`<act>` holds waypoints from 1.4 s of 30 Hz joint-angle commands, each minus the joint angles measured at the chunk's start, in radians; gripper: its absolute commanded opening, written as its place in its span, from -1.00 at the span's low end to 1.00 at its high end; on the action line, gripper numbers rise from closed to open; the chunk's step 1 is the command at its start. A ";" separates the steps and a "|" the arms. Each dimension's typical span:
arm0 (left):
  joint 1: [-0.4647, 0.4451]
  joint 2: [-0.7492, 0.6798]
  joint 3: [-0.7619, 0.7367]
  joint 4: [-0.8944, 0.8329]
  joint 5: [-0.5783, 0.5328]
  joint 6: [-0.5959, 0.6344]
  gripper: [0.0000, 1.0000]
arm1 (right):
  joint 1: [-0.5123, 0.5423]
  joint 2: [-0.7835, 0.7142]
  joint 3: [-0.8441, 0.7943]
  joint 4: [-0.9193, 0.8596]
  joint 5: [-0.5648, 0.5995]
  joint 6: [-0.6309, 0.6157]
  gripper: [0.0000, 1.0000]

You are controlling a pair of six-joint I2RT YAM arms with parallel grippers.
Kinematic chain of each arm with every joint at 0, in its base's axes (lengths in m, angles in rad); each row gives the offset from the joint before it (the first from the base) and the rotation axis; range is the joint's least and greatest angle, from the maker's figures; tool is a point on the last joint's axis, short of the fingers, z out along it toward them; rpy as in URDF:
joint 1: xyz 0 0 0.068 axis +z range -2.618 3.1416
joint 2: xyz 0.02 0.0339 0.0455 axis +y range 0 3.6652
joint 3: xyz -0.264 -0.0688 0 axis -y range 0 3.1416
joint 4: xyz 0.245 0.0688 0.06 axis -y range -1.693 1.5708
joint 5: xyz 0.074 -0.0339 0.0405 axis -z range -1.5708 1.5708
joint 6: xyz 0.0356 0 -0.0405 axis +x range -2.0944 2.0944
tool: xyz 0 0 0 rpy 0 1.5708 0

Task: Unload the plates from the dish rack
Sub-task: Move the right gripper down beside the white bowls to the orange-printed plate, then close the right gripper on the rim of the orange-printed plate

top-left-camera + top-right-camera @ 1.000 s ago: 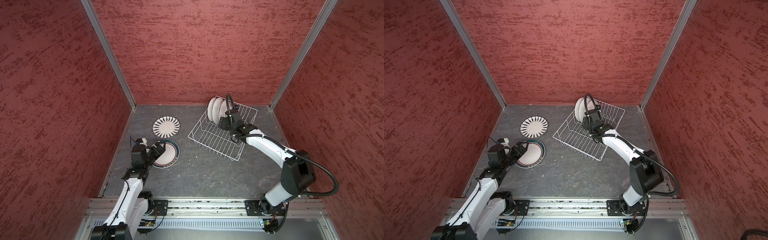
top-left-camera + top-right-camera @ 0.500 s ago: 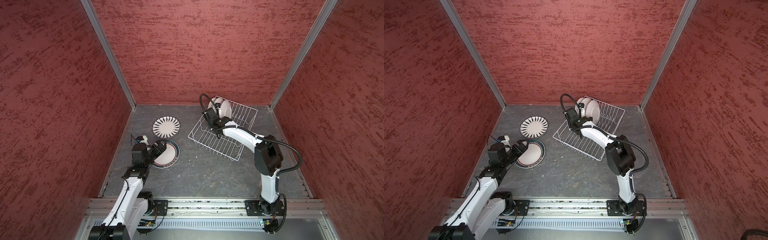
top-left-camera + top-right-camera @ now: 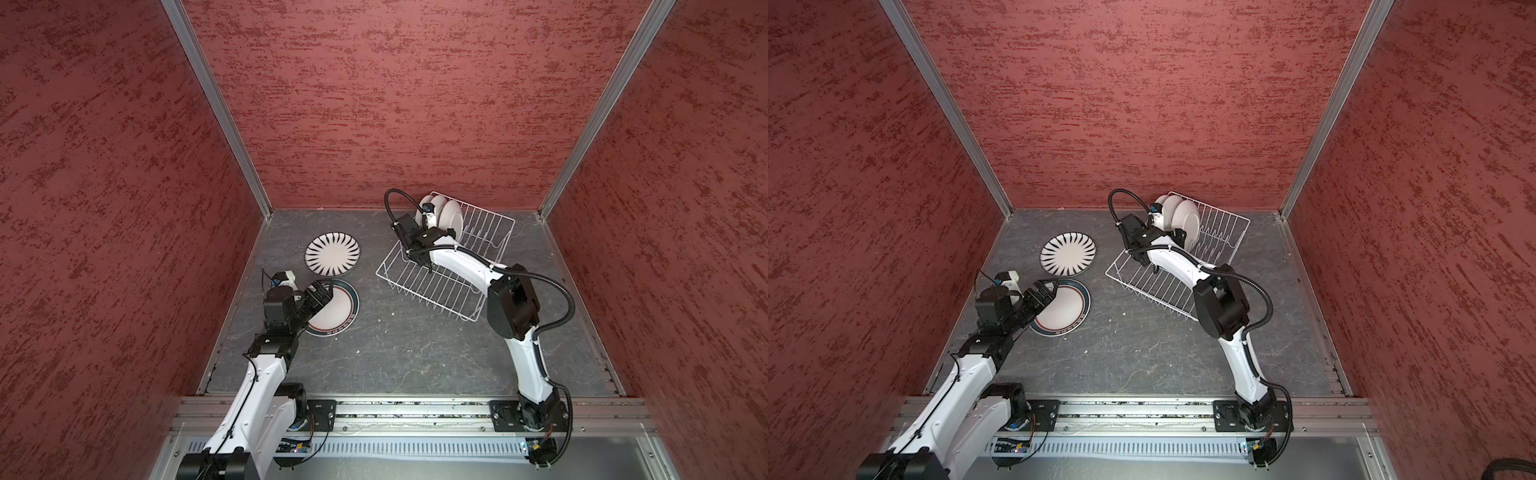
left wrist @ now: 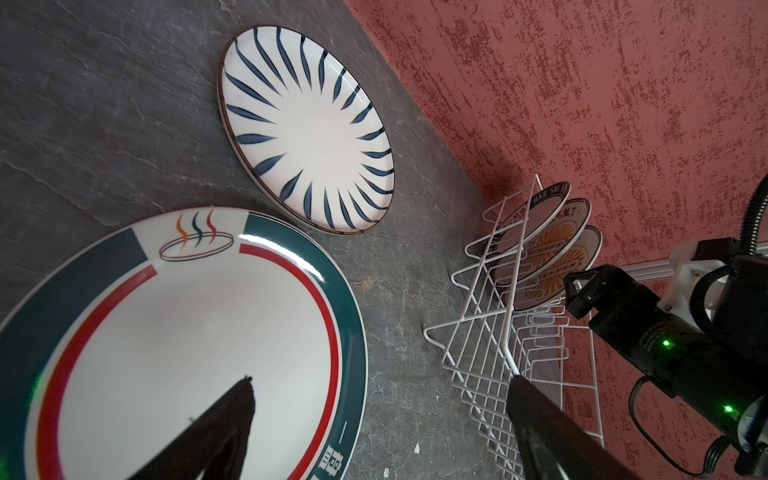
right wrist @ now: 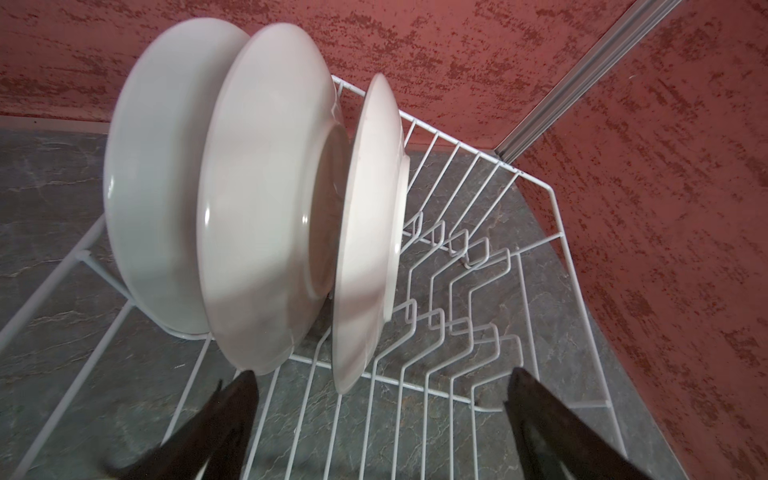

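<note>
At the far right of the grey stone-look tabletop (image 3: 395, 345), the white wire dish rack (image 3: 419, 282) (image 3: 1142, 286) sits at an angle to the walls. The three round white plates (image 3: 446, 216) (image 5: 257, 208) in it stand on edge between the prongs at its far end. They are packed close together, plain backs towards the right wrist camera. The left wrist view shows their faces (image 4: 536, 220), with orange sunbursts and lettered rims.

The right gripper (image 5: 382, 374) hangs just beside the nearest of them. Its black fingers (image 5: 232, 415) are spread wide apart with nothing between them but rack bars.

Two more plates lie flat on the tabletop to the left of the rack, near each other. One is a round white plate with dark radial stripes (image 3: 332, 253) (image 4: 307, 129). Nearer the robot lies a round white plate with a dark green and red rim (image 3: 336, 309) (image 4: 187, 332).

The left gripper (image 3: 322, 293) (image 4: 382, 380) is over the edge of this rimmed plate, its fingers (image 4: 224, 424) likewise parted and gripping nothing. Both fingertips are well above the plate's face.
</note>
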 commanded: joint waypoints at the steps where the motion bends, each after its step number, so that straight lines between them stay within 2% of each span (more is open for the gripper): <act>1: -0.006 -0.011 0.012 -0.011 -0.002 0.003 0.89 | 0.000 0.027 0.050 0.018 0.068 -0.044 0.90; 12: -0.006 -0.074 -0.026 -0.042 0.002 -0.015 0.89 | -0.029 0.112 0.154 0.021 0.106 -0.114 0.95; 27: -0.007 -0.063 -0.025 -0.036 0.015 -0.026 0.89 | -0.060 0.149 0.171 -0.033 0.204 -0.068 0.88; 34: -0.007 -0.074 -0.030 -0.040 0.016 -0.029 0.89 | -0.067 0.158 0.170 -0.024 0.218 -0.064 0.36; 38: -0.007 -0.075 -0.034 -0.038 0.015 -0.029 0.89 | -0.067 0.161 0.163 0.004 0.222 -0.101 0.08; 42: -0.007 -0.067 -0.032 -0.036 0.016 -0.029 0.89 | -0.070 0.167 0.163 0.022 0.233 -0.122 -0.03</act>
